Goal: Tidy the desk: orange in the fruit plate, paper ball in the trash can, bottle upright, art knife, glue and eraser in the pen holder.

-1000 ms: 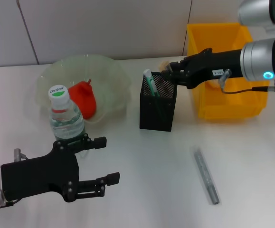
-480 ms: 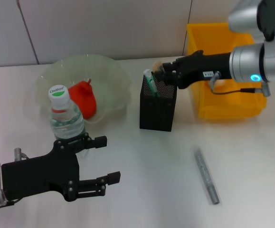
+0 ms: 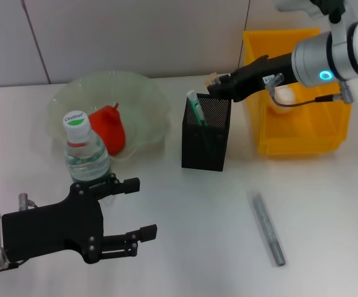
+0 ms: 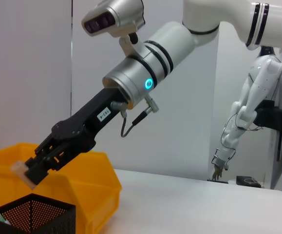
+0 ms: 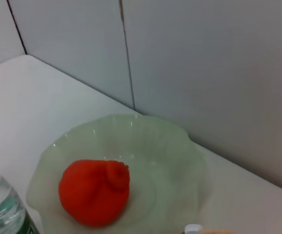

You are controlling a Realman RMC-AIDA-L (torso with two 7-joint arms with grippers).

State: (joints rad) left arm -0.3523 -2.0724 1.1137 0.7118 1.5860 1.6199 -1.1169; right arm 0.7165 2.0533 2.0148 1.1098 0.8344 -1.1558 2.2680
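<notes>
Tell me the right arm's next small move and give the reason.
Probably a short shift forward over the pen holder, then release. The right hand holds the beige eraser above and just behind the holder's back rim, not yet over its opening. The left hand rests open near the upright bottle.

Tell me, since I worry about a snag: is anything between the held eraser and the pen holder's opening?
Nothing visible blocks it. The right tool holds the eraser above the pen holder's back rim; only the green-and-white glue stick leans inside at the left side.
</notes>
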